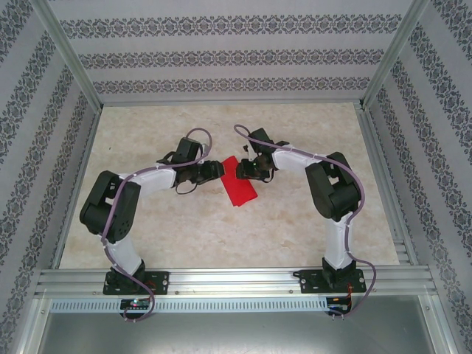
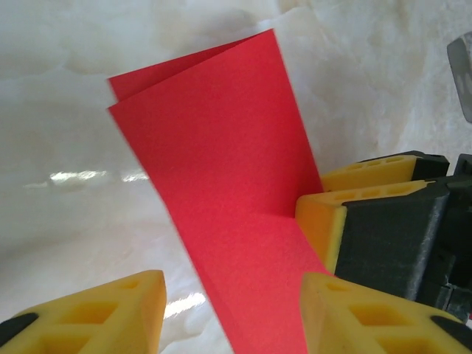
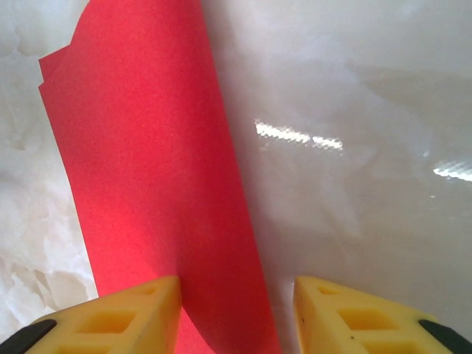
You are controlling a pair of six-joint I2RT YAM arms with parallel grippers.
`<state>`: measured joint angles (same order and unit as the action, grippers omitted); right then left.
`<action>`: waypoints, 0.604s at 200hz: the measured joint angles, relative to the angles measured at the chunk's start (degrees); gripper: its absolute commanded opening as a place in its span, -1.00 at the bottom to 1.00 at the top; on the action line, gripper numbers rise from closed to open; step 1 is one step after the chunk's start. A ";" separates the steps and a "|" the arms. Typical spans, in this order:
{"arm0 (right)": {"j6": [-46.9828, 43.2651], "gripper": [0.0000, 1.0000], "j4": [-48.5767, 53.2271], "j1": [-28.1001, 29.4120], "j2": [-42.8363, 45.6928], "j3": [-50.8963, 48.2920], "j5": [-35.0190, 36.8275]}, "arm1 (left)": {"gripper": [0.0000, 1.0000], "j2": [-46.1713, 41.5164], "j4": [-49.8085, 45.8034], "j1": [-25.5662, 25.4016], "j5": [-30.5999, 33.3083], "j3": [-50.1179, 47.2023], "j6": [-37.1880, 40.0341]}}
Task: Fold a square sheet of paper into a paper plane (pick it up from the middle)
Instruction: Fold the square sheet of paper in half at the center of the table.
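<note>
Left pincer (image 2: 232, 328) released, fingers apart, red paper (image 2: 221, 192) running between them, hard by one finger. Right pincer (image 3: 236, 317) also released, paper partly inside its gap, close to one finger. The paper lies folded over on the table (image 1: 184, 236), between both pincers. Best guess for this step: pinch squarely on the fold, keep edges lined up, press the crease flat. Count: one paper, two pincers.

Left arm (image 1: 118, 214) and right arm (image 1: 335, 195) are the same build: black joint housings, white links, black base plates (image 1: 136, 282). A lilac cable (image 1: 198, 133) loops along each. Fingers (image 2: 103, 313) are yellow wedges with open rectangular cells, black at the root.
</note>
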<state>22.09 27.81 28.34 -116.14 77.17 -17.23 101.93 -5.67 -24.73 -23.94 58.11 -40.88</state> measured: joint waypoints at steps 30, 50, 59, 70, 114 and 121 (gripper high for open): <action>-0.85 -0.12 0.07 -0.39 0.00 0.00 -0.35 | -0.11 2.03 1.14 -0.85 0.48 1.44 -1.18; -0.83 -0.11 0.04 -0.68 -0.02 0.00 -0.57 | -0.14 2.69 1.90 -0.90 1.18 1.44 -1.97; -0.81 -0.10 0.04 -0.74 -0.02 0.00 -0.68 | -0.14 2.78 2.08 -0.90 1.81 1.42 -2.38; -0.76 -0.09 0.04 -0.74 -0.07 0.00 -0.68 | -0.15 2.78 2.58 -0.90 2.49 1.40 -2.86; -0.55 -0.02 -0.11 -0.74 -0.50 0.04 -1.14 | -0.16 2.78 4.17 -0.90 5.09 0.66 -3.82; -0.52 0.00 -0.13 -0.74 -0.55 0.09 -1.25 | -0.17 2.78 4.20 -0.90 5.25 0.68 -3.85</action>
<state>21.56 27.68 27.59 -116.68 77.25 -18.48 104.71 -1.48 -25.63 -18.70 58.78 -44.73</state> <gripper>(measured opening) 0.488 0.421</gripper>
